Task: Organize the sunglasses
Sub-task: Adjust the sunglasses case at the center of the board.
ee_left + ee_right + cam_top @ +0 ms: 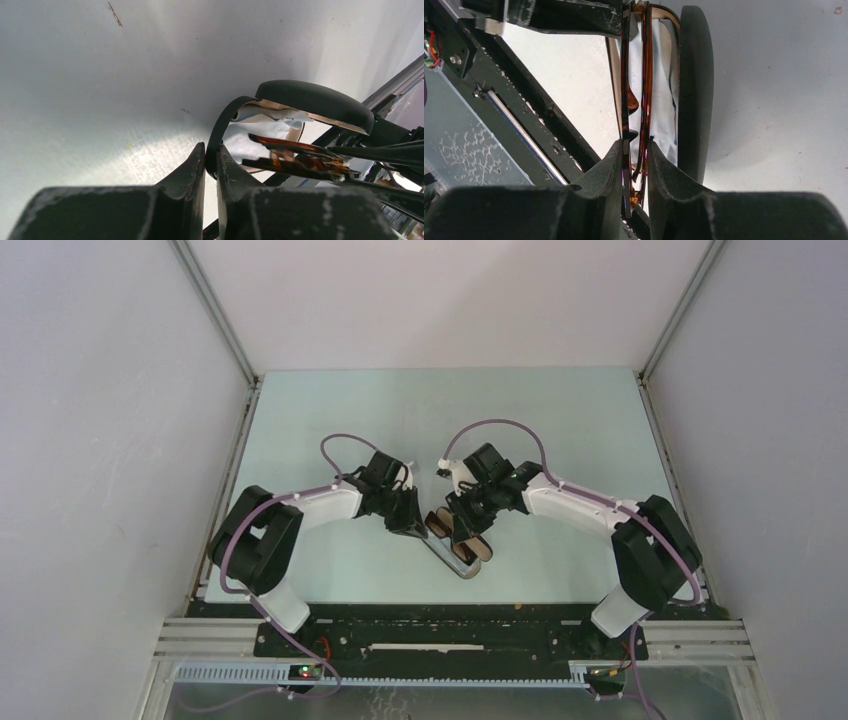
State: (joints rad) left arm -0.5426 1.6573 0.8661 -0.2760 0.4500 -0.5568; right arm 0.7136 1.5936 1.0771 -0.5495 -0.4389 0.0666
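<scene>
The brown-framed sunglasses (438, 523) are folded and held just over the open black case (470, 562) at the table's near middle. My right gripper (462, 530) is shut on the sunglasses; in the right wrist view its fingers (614, 165) pinch the folded frame (644, 90) next to the case's black shell (694, 90). My left gripper (412, 525) is shut on the case's thin black rim (216, 135). In the left wrist view the sunglasses (295, 156) hang in front of the tan-lined lid (315, 100).
A white cloth (250, 142) lies inside the case. The black base rail (450, 625) runs along the near edge. Grey enclosure walls (110, 420) stand left, right and behind the pale table (450, 410).
</scene>
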